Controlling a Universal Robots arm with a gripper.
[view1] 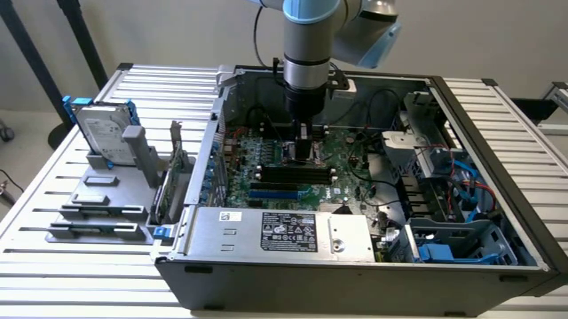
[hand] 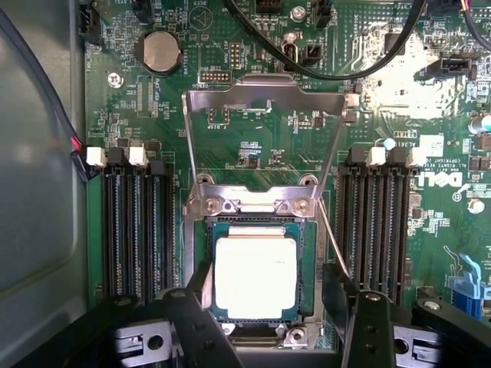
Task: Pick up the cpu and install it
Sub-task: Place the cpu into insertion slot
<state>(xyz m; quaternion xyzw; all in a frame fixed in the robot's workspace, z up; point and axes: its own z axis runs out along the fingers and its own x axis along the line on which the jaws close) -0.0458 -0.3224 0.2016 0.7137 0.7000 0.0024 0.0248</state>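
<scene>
Inside the open computer case (view1: pixel 355 282), over the green board (hand: pixel 253 149), my gripper (hand: pixel 268 291) hung straight down above the socket (hand: pixel 310 264). Its fingers (hand: pixel 192 322) were spread as wide as they go and gripped nothing. The cpu (hand: pixel 255 277) lay in the socket between them. One finger stood just beside the chip's edge and the other stood apart from it; I could not tell whether the near one touched it.

As I judged it, the carrying and placing were done, because the chip sat flat and square in its seat with the socket's rim showing evenly around it. The metal clamp frame (hand: pixel 265 96) was swung back over the board, not folded down on the chip, so the locking was not yet done.

The cpu was a small flat square. Its top was pale, dull silver and glared almost white under the light, with a thin dark green border around it. It showed no tilt.
</scene>
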